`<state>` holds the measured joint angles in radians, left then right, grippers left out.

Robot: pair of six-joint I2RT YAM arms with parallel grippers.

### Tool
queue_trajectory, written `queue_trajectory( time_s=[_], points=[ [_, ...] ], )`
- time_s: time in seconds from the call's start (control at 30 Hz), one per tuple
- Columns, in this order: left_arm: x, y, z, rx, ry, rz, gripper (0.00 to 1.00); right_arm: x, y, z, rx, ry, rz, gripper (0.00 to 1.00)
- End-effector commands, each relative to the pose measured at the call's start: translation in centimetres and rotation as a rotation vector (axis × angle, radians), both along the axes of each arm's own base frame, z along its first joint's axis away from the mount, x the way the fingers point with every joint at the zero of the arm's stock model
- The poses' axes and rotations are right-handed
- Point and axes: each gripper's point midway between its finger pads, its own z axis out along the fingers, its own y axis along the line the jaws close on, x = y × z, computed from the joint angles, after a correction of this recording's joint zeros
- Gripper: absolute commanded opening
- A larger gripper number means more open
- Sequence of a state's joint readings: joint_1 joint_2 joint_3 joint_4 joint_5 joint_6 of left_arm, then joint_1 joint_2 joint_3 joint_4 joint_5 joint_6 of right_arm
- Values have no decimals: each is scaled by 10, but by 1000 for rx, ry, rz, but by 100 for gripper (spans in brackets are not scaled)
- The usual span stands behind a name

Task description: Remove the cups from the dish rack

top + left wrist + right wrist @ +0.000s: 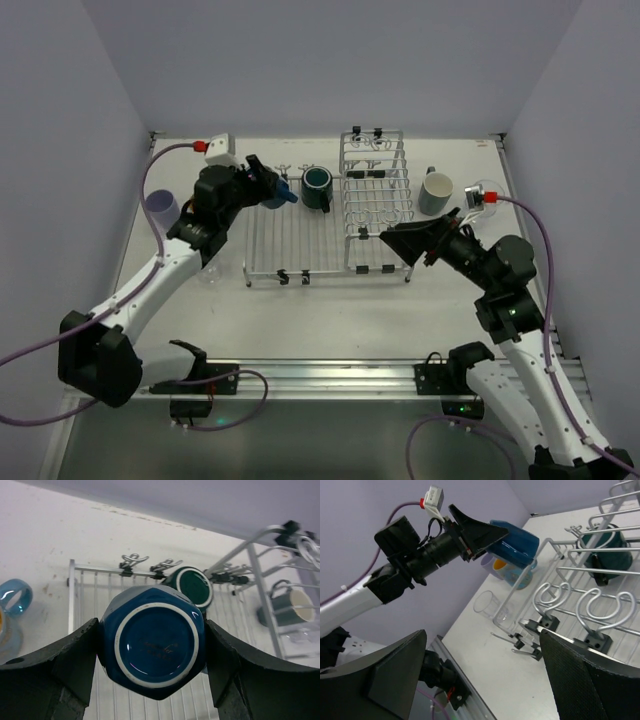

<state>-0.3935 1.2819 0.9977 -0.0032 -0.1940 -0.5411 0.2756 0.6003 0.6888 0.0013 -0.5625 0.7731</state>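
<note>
Dish rack (300, 240) fills the middle of the top view, and at its upper-left corner our left gripper (264, 182) is clamped on the blue mug (152, 640), held above the wires (the right gripper (396, 240), fingers spread, hovers at the rack's lower right). We should carry the mug right, hand it to the right gripper, and turn it upright before setting it down. Its base faces the wrist, so we judge the long axis lies along the fingers' reach, mouth pointing away toward the upper right.
</note>
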Motion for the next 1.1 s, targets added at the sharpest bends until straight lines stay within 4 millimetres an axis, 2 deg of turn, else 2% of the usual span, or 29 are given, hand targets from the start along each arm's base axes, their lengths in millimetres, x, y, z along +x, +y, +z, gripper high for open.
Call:
queue_trajectory(
  time_s=[0.0, 0.07, 0.1, 0.13, 0.2, 0.37, 0.4, 0.47, 0.5, 0.57, 0.6, 0.67, 0.8, 0.9, 1.07],
  points=[
    [-34, -21, 98, -209, -290, -167, 0, 0, 6, 52, 119, -89, -3, 97],
    [-55, -32, 110, -253, -318, -267, 0, -3, 15, 56, 138, -82, 19, 97],
    [-63, -35, 114, -272, -343, -300, 0, 3, 18, 55, 145, -69, 6, 97],
    [-77, -35, 128, -291, -385, -334, 0, 4, 20, 60, 156, -77, 7, 97],
    [-102, -41, 142, -336, -430, -422, 0, 8, 33, 57, 164, -53, 22, 97],
    [-145, -48, 165, -419, -520, -566, 0, 12, 61, 55, 205, 2, 65, 97],
    [-153, -48, 167, -431, -537, -585, 0, 12, 65, 61, 225, -8, 74, 97],
    [-168, -52, 172, -460, -550, -646, 0, 15, 78, 59, 244, 25, 89, 97],
    [-175, -52, 176, -469, -576, -667, 0, 13, 82, 68, 265, 11, 106, 97],
    [-186, -54, 179, -490, -588, -714, 0, 11, 99, 67, 274, 38, 154, 97],
    [-190, -54, 181, -496, -602, -726, 0, 7, 105, 77, 294, 18, 180, 97],
    [-197, -56, 182, -506, -608, -758, 0, 0, 121, 77, 295, 31, 236, 97],
    [-207, -58, 180, -528, -605, -803, 0, -9, 138, 91, 318, -5, 291, 94],
    [-220, -61, 179, -581, -600, -868, 0, -10, 145, 96, 353, -12, 325, 87],
    [-237, -61, 182, -623, -602, -921, 0, -14, 153, 109, 426, -28, 396, 69]
  ],
)
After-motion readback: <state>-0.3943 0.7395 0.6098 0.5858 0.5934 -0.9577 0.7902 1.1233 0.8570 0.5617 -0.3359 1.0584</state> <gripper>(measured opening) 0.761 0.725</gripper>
